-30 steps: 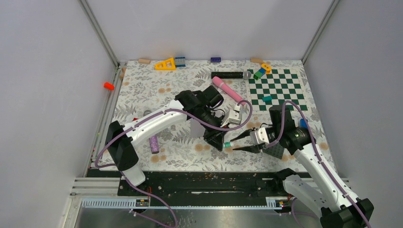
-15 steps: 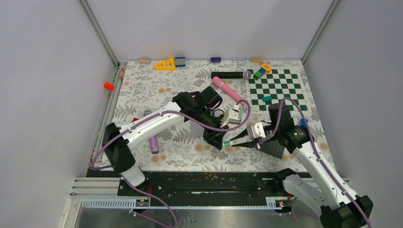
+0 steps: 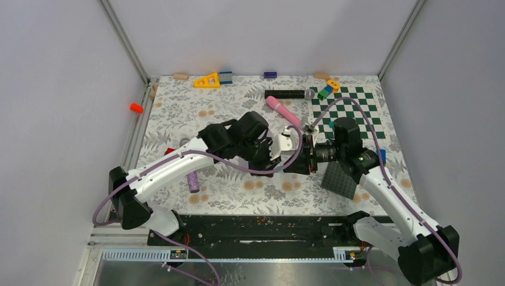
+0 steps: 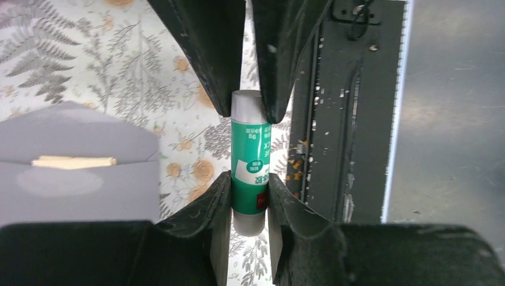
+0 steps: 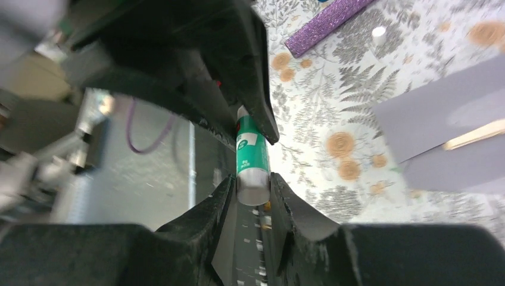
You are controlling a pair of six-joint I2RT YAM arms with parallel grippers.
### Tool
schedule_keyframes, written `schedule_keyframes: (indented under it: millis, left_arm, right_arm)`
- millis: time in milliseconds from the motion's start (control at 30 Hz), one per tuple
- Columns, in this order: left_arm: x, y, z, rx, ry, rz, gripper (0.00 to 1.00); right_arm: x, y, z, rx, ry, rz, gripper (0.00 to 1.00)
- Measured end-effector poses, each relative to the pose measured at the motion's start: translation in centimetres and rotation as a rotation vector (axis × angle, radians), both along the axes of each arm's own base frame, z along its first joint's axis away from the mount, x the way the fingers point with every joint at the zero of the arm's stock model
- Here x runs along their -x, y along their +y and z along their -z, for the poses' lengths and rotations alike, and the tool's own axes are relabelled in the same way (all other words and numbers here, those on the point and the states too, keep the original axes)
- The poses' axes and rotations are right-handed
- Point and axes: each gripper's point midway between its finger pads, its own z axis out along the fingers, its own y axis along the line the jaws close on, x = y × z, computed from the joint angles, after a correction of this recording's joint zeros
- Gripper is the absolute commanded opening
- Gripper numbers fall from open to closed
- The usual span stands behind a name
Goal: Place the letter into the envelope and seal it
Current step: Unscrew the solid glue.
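envelope (image 4: 71,155): flat on the table below and to one side of the left gripper (image 4: 249,186), flap open.
letter (image 4: 74,161): only a tan sliver shows at the envelope mouth.
left gripper: clenched on the glue stick (image 4: 250,158), on its green body.
right gripper (image 5: 250,186): pinching the stick's grey end, fingertips facing the left gripper's.
glue stick: bridged between both grippers.
tip: this looks like twisting the glue up, so turn the end about the stick's axis with the left grip firm.

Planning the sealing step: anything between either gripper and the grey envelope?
Nothing lies between. The light grey paper envelope lies uncovered, flap open. But the left gripper and right gripper both clamp a green-and-white glue stick.
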Motion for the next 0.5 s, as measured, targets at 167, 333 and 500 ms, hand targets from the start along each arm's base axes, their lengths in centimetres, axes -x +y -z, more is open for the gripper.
schedule_keyframes:
  millis: [167, 333, 500]
  left_arm:
    - [-0.8, 0.7, 0.3, -0.027, -0.078, -0.044, 0.06]
    - [-1.9, 0.5, 0.2, -0.03, -0.142, -0.078, 0.05]
    - [-2.8, -0.6, -0.5, 0.02, -0.192, -0.085, 0.05]
  right_arm:
    - [-1.1, 0.9, -0.1, -0.007, 0.305, 0.096, 0.32]
    - [-1.9, 1.1, -0.2, -0.015, 0.463, 0.152, 0.49]
    - [-1.2, 1.2, -0.8, -0.031, 0.483, 0.11, 0.75]
